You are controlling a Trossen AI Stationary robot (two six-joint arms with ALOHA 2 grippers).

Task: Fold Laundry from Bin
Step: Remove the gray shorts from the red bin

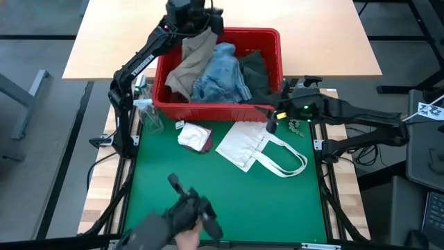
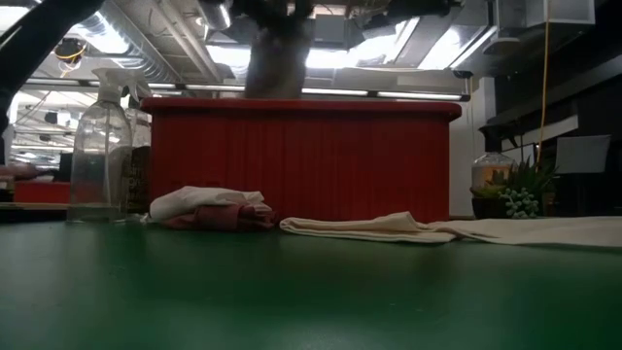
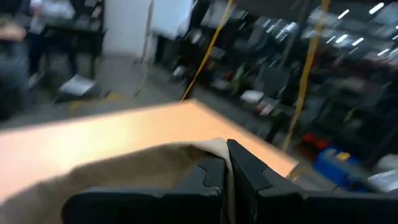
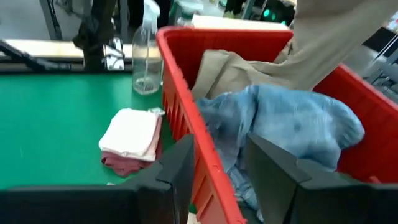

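Observation:
The red bin (image 1: 270,42) stands at the table's far side. In it lie a tan garment (image 1: 189,64), a blue-white shirt (image 1: 222,78) and a dark green garment (image 1: 257,69). My left gripper (image 3: 228,155) is high over the bin's far left part, shut on the tan garment (image 3: 124,171). My right gripper (image 4: 217,177) is open over the bin's near right wall (image 4: 202,146), one finger on either side of it. Whether it touches the wall I cannot tell. A small white cloth (image 1: 192,134) lies on a maroon cloth (image 1: 206,144) on the green mat. My left gripper pinches a bunched top part of the tan garment (image 3: 214,149) between its two shut fingers, which point about level, away from the table's near edge. The garment hangs below the fingers (image 2: 277,58), and its lower part (image 1: 182,75) rests in the bin on the other laundry.
A flat white tote bag (image 1: 253,147) with loop handles lies on the mat near the bin's right half. A clear spray bottle (image 1: 149,114) stands at the bin's near left corner. A person's hand (image 1: 187,238) with a dark object (image 1: 191,208) is at the near edge.

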